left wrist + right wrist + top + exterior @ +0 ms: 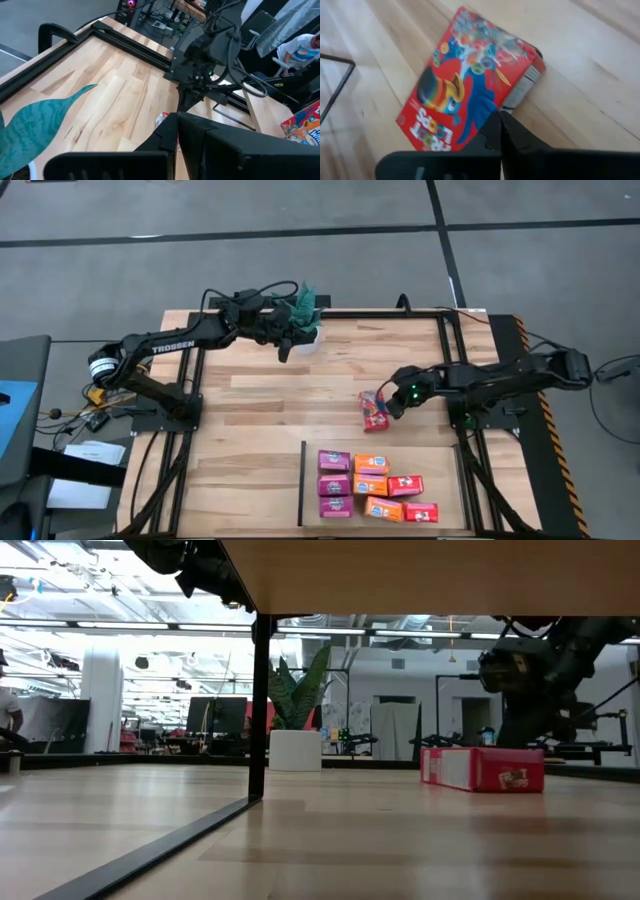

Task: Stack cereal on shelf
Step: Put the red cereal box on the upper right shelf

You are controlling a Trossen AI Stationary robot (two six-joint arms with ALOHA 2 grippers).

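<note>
Red and lying flat on the table, the lone cereal box [374,411] sits just beyond the shelf [440,462], long axis running near to far, with the right gripper [393,406], fingers pinched shut and empty, at its right edge.

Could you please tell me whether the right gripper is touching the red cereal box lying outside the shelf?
Cannot tell. In the right wrist view the shut right gripper overlaps the red cereal box, but neither contact nor gap shows plainly.
</note>
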